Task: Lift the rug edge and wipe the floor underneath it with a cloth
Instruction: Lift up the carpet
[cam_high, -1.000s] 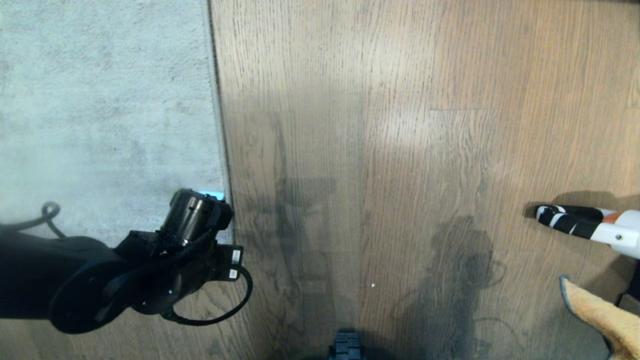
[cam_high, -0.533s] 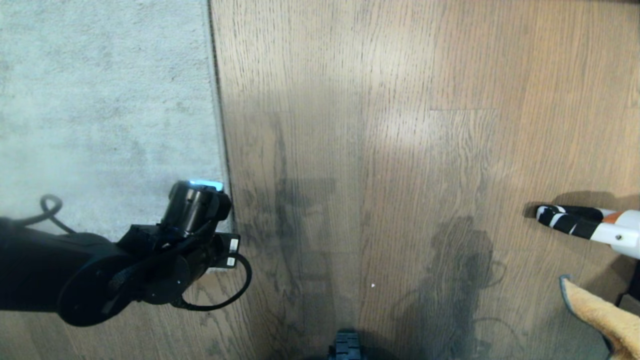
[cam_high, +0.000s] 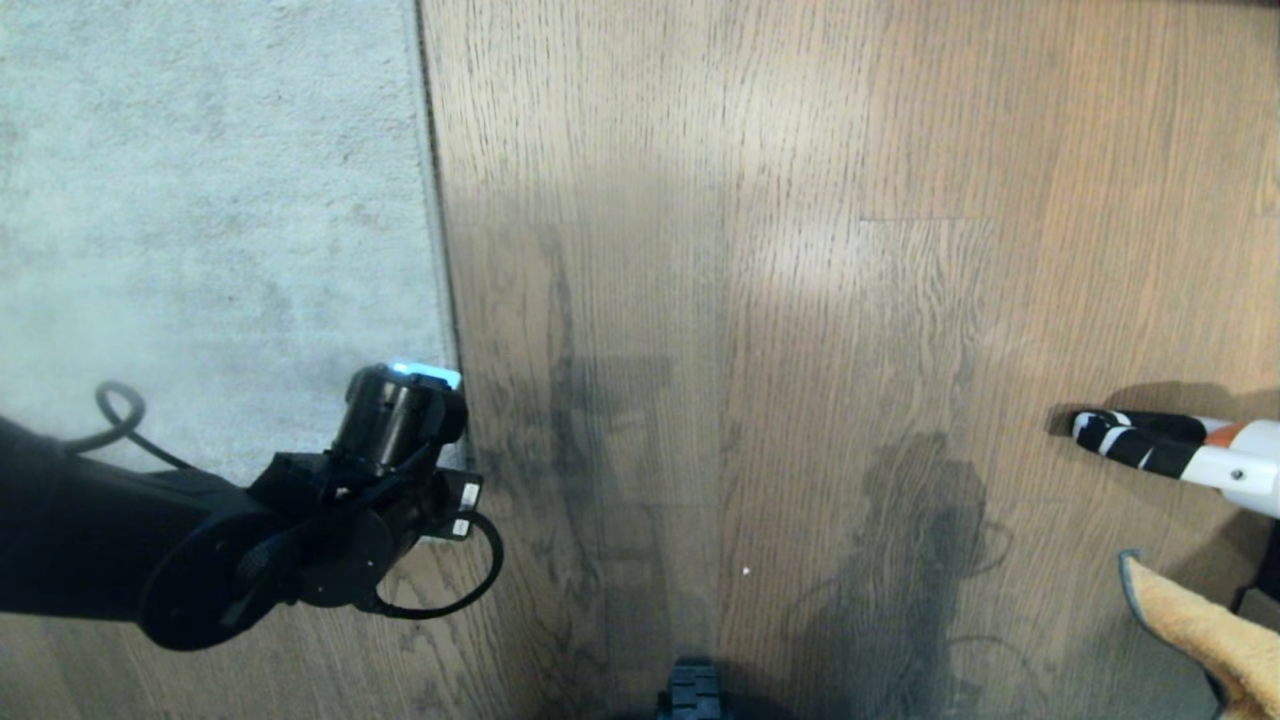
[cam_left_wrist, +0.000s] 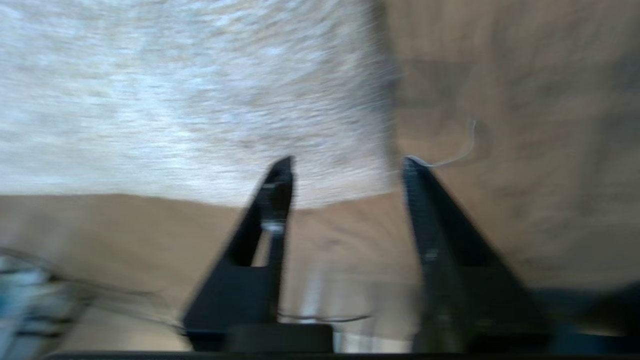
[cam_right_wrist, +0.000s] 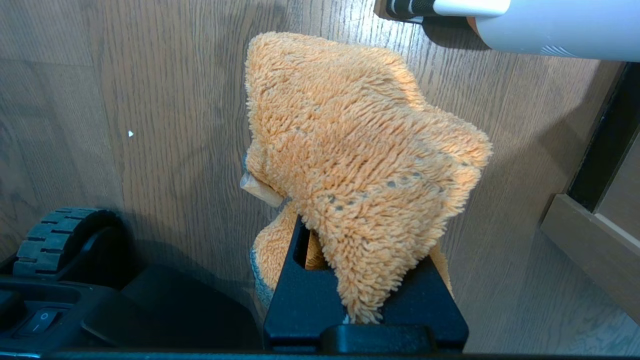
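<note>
The pale grey rug (cam_high: 200, 200) lies flat on the brown wood floor (cam_high: 750, 300), its corner under my left wrist (cam_high: 400, 425). In the left wrist view my left gripper (cam_left_wrist: 345, 167) is open, with the rug (cam_left_wrist: 175, 100) corner between its fingertips and a thin loose thread on one tip. Bare floor (cam_left_wrist: 525, 125) shows beside the corner. My right gripper (cam_right_wrist: 350, 260) is shut on the orange fuzzy cloth (cam_right_wrist: 360, 160), which bunches over its fingers. That cloth (cam_high: 1210, 630) hangs at the head view's lower right.
A white tool with a black-and-white striped end (cam_high: 1170, 450) lies on the floor at the right. My base's wheel (cam_high: 692, 695) shows at the bottom middle. Wooden trim (cam_right_wrist: 590, 240) stands near the right arm. A white speck (cam_high: 746, 571) lies on the planks.
My left forearm has slid a little to the right and turned, with its cable loop shifting over the rug. The rug stays flat. The right side has not moved.
</note>
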